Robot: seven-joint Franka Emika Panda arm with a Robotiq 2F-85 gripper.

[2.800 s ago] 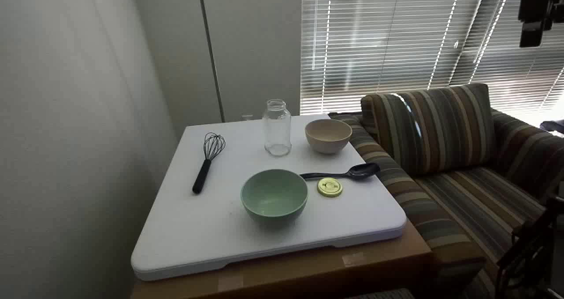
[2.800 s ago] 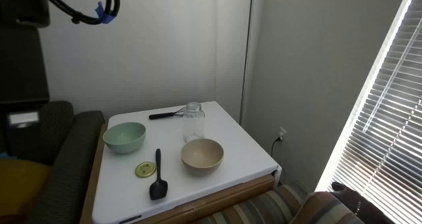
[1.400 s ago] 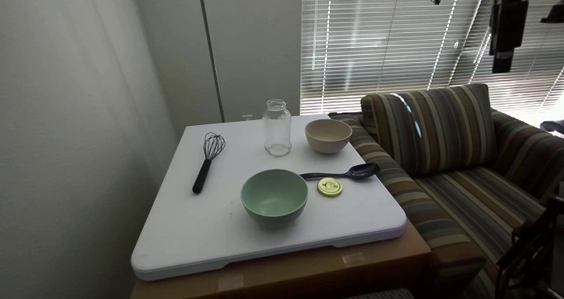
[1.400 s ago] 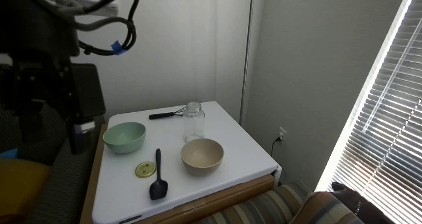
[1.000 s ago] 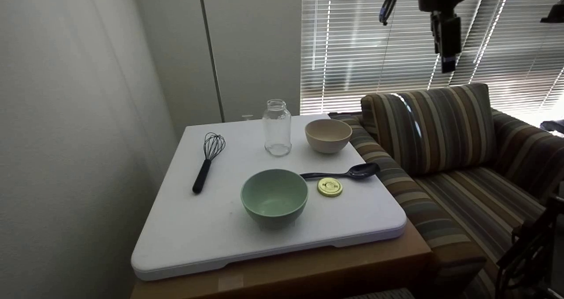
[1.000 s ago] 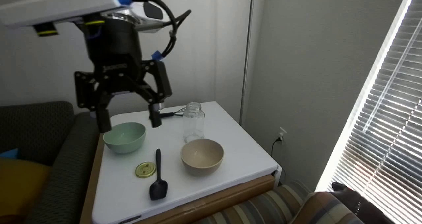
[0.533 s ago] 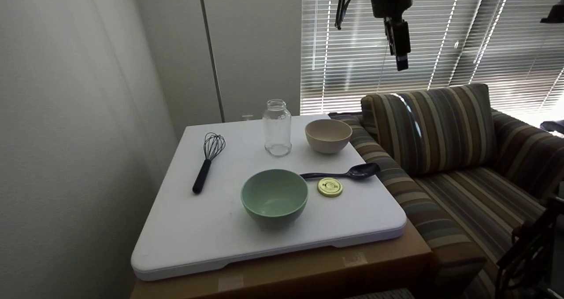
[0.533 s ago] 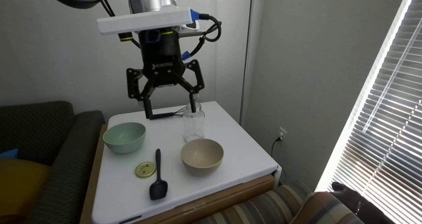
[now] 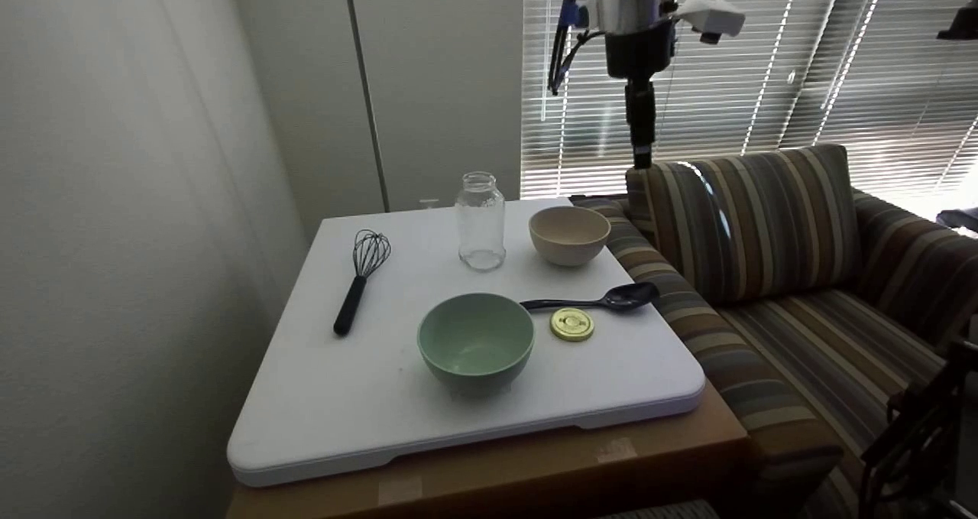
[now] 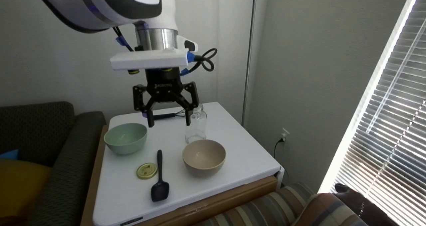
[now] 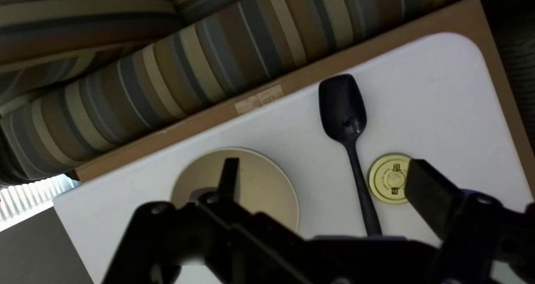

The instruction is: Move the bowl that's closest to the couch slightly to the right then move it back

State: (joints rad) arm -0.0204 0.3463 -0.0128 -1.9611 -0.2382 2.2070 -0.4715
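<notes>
Two fingers (image 10: pixel 150 119) of Robotiq gripper (image 10: pixel 169 122) are hovering wide apart above white tabletop (image 10: pixel 239 152); beige bowl (image 10: pixel 204 157) is sitting upright near striped couch (image 9: pixel 787 328), glass jar (image 9: pixel 481 228) is standing beside bowl, black spoon (image 9: pixel 623 297) is lying near gold lid (image 9: pixel 571 325)

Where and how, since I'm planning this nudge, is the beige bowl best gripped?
I'd take the beige bowl by the rim facing the black spoon, coming straight down to pinch inside and out: it stands upright, open side up. The spoon lies apart; the taller glass jar stands on another side.
</notes>
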